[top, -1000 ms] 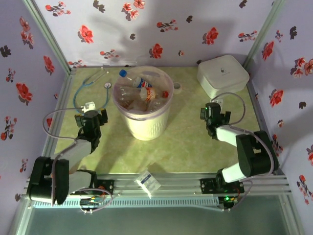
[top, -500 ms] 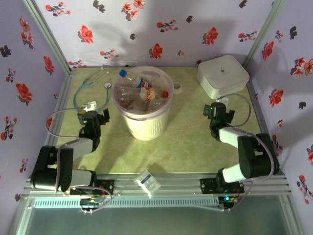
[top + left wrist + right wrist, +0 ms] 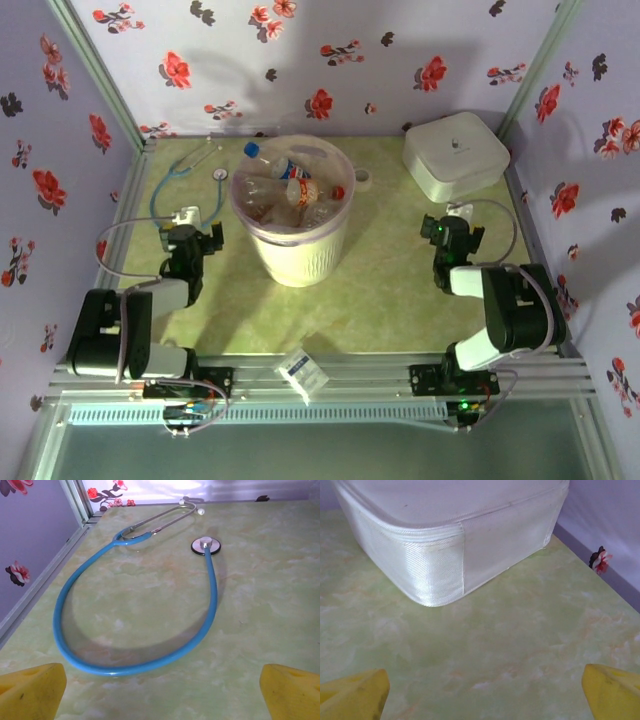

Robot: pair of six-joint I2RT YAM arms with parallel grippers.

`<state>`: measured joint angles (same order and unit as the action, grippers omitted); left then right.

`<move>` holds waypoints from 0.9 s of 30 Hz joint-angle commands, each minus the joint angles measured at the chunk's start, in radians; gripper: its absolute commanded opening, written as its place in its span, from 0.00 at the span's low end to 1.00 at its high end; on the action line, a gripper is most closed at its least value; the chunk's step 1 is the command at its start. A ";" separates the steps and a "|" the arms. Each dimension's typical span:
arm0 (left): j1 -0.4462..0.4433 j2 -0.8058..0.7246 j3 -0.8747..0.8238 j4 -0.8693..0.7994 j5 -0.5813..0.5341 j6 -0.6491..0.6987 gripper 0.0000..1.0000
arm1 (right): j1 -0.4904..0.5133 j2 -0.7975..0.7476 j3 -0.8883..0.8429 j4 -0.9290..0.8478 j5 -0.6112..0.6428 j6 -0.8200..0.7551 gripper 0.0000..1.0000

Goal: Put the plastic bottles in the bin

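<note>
A: What is seen on the green table [image 3: 380, 290], taken from largest to smallest?

B: A white ribbed bin [image 3: 295, 255] is placed mid-table and lined with a pinkish bag. It is filled to the rim with the plastic bottles [image 3: 290, 200]. One bottle [image 3: 275, 162] is laid across the far-left rim, with its cap out over the edge.

A: And the other container?

B: A flat white box [image 3: 455, 155] is set at the far right corner. It is closed, so what is inside cannot be told.

A: How are the grippers found?

B: The left gripper [image 3: 190, 225] is spread wide and empty, low over the table, and pointed at a blue stethoscope [image 3: 125, 666]. The right gripper [image 3: 452, 218] is likewise held wide, with nothing between its fingers, near the box. A small white-blue packet [image 3: 303, 370] is seen at the near edge, between the arm bases.
</note>
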<state>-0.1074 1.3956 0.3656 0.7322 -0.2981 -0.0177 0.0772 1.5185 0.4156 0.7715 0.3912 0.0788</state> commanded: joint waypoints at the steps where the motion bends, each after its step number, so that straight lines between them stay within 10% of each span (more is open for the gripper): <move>1: 0.049 0.121 -0.004 0.200 0.053 0.020 1.00 | -0.030 0.079 -0.063 0.253 -0.035 0.023 1.00; 27: 0.086 0.152 0.024 0.172 0.093 -0.008 1.00 | -0.036 0.040 -0.051 0.156 -0.020 0.040 0.99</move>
<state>-0.0269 1.5520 0.3752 0.8612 -0.2157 -0.0193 0.0456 1.5620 0.3691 0.9009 0.3622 0.1051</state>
